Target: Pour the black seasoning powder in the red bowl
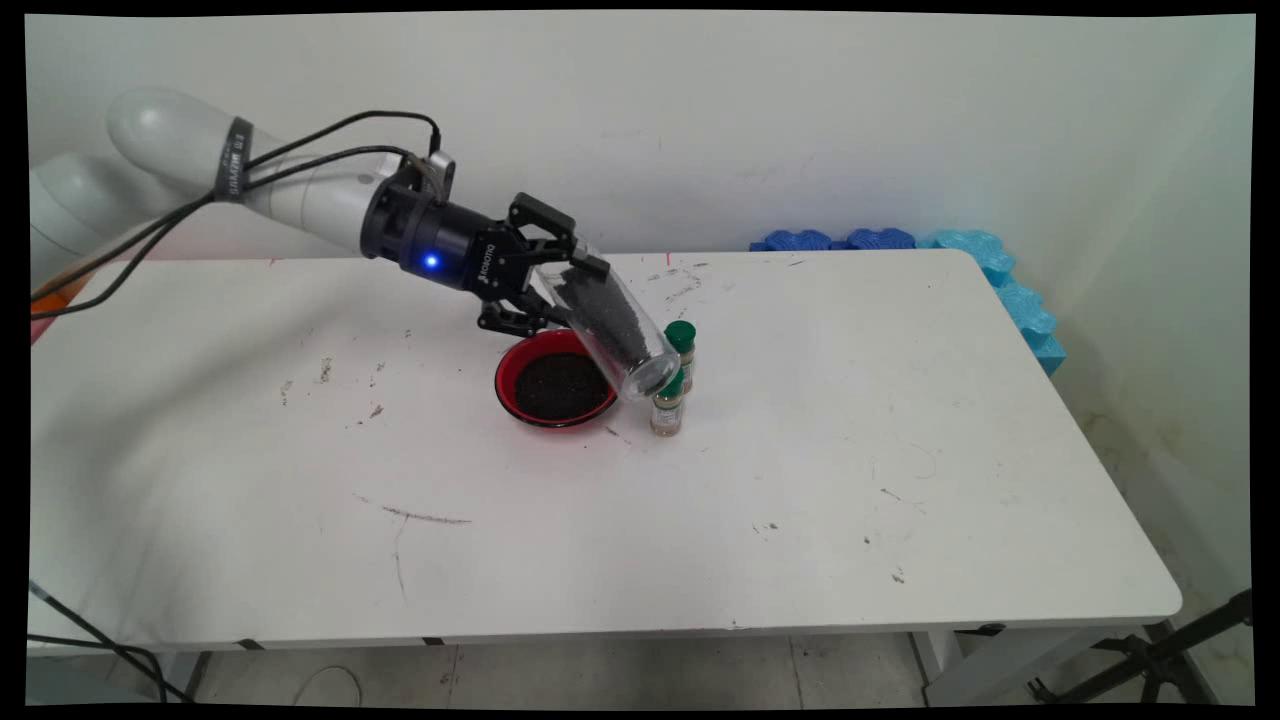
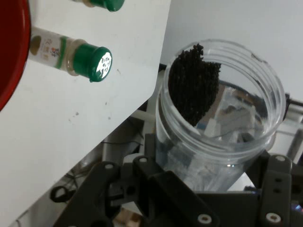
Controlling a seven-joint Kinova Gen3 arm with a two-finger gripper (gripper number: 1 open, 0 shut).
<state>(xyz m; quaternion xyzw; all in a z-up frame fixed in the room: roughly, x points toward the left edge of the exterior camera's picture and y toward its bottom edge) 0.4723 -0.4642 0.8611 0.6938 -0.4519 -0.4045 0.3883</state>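
My gripper (image 1: 560,285) is shut on a clear plastic jar (image 1: 615,325) that holds dark granules. The jar is tilted, its open mouth pointing up and to the left. In the hand view the jar (image 2: 222,123) rises between the fingers with the dark granules (image 2: 194,85) heaped near its rim. Below the jar stands a red bowl (image 1: 556,380) with dark granules in it. Two small spice bottles with green caps stand right of the bowl, one (image 1: 668,405) nearer and one (image 1: 683,345) behind it. The jar's base hangs close to the nearer bottle.
The white table (image 1: 800,480) bears scuff marks and dark specks. Blue foam pieces (image 1: 960,255) line the far right corner and the right edge along the wall. A black stand leg (image 1: 1160,655) shows below the table's right corner.
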